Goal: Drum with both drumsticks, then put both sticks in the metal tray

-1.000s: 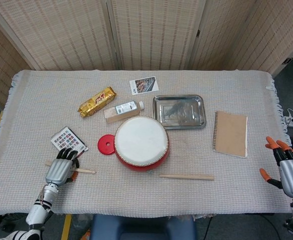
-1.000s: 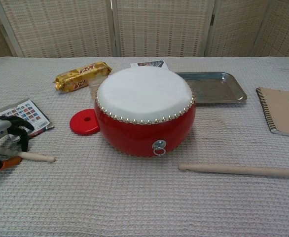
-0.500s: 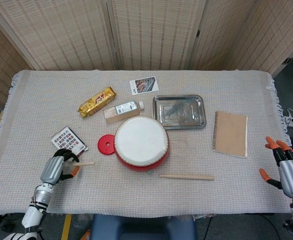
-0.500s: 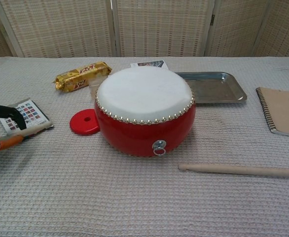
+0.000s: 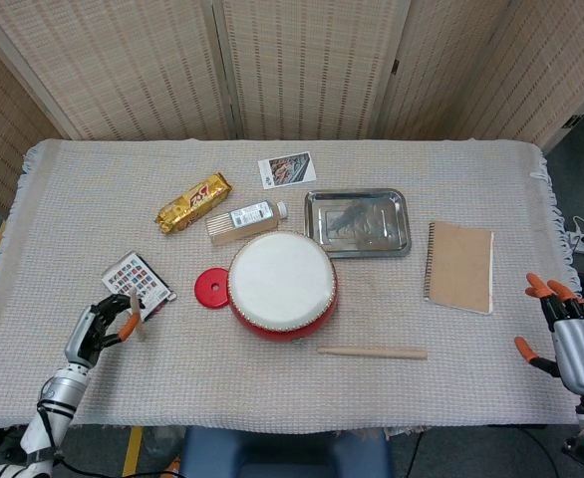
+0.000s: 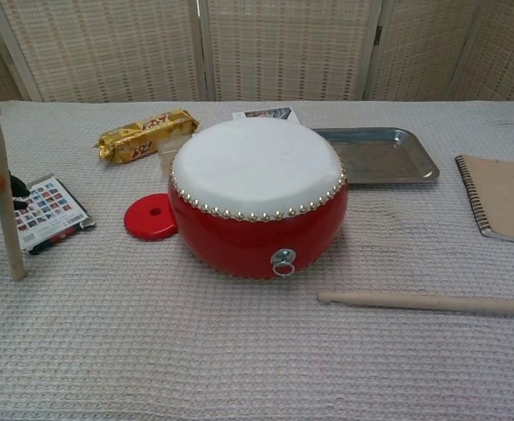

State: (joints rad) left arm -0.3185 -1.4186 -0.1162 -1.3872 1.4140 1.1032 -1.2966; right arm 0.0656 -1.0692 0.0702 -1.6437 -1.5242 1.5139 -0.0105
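1. The left hand (image 5: 95, 330) sits near the front-left edge of the cloth-covered table (image 5: 83, 189), its dark fingers and orange-tipped thumb curled around a pale wooden drumstick (image 6: 3, 189).
2. In the chest view that held drumstick stands nearly upright, long axis vertical with a slight lean. Its rounded tip points up and its butt end is down close to the cloth; whether it touches the cloth cannot be told.
3. In the head view the same stick shows only as a short stub at the hand, since it is seen almost end-on.
4. The second pale wooden drumstick (image 5: 372, 352) lies flat on the cloth just in front of the round red drum with a white skin (image 5: 282, 283). Its long axis runs left to right, and in the chest view its narrow tip points toward the robot's left.
5. The right hand (image 5: 569, 337) is off the table's front-right corner, fingers spread with orange tips showing, holding nothing.
6. The rectangular metal tray (image 5: 358, 222) sits behind and to the right of the drum, with no stick in it.
7. A small multicoloured printed card (image 5: 136, 280) lies just behind the left hand.
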